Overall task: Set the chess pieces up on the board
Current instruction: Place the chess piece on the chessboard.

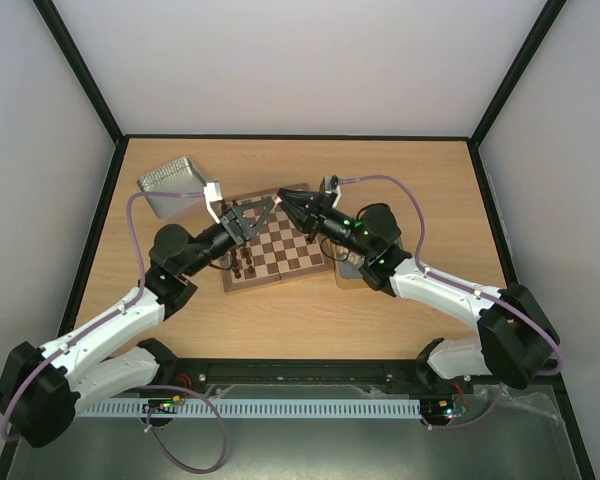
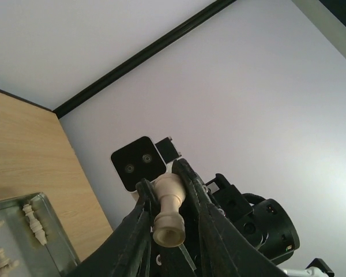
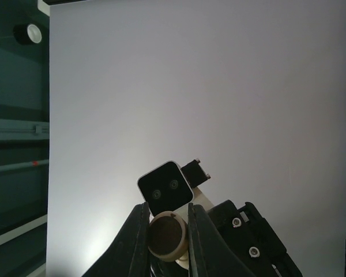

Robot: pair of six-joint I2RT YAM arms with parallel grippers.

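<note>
One cream chess piece [image 2: 170, 210] is held in the air between both grippers, which meet tip to tip above the far edge of the board [image 1: 280, 282]. My left gripper [image 1: 271, 204] [image 2: 164, 182] is shut on it, and one rimmed end of the piece points at the left wrist camera. My right gripper [image 1: 286, 198] [image 3: 167, 208] is shut on its round end [image 3: 168, 234], whose dark-centred face points at the right wrist camera. More cream pieces [image 2: 34, 222] lie in a metal tin [image 2: 52, 231] under the right arm.
Dark brown pieces [image 1: 242, 262] stand along the board's left edge. A shiny tin [image 1: 170, 185] sits at the back left of the table. Another tin [image 1: 348, 270] lies under the right arm beside the board's right edge. Black-framed walls enclose the table.
</note>
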